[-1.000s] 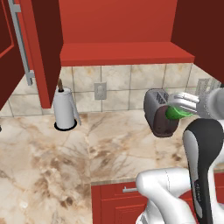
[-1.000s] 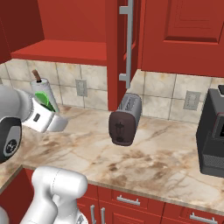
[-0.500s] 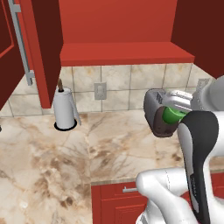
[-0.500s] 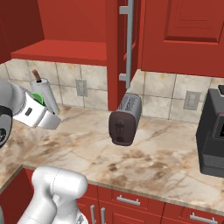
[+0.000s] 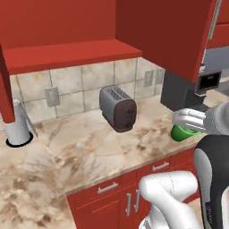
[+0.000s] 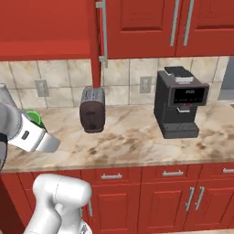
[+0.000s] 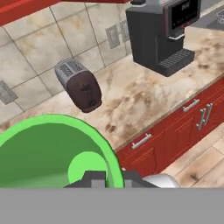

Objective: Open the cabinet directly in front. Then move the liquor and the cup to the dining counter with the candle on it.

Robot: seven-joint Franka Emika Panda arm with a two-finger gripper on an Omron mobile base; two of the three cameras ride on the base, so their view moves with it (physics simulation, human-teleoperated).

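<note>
My gripper (image 5: pixel 187 121) is shut on the small green cup (image 5: pixel 182 133) and holds it in the air off the counter's front edge. In the right base view the cup (image 6: pixel 34 117) shows behind the white hand at the left. Seen from the hand, the cup's (image 7: pixel 52 151) round open mouth sits just above the gripper (image 7: pixel 107 178). The red wall cabinet stands open, its door (image 5: pixel 172 31) swung out over the counter and its bare shelf (image 5: pixel 67 53) showing. The liquor, the candle and the dining counter are out of view.
A dark toaster (image 5: pixel 118 108) stands on the marble worktop (image 5: pixel 85 154) against large beige tiles. A black coffee machine (image 6: pixel 180 103) stands to its right. A paper-towel roll (image 5: pixel 17 123) is at the far left. Red drawers and doors (image 6: pixel 173 192) run below.
The whole picture has shifted: the base has moved to the right, and the coffee machine has come into view. The cup stays in the shut gripper.
</note>
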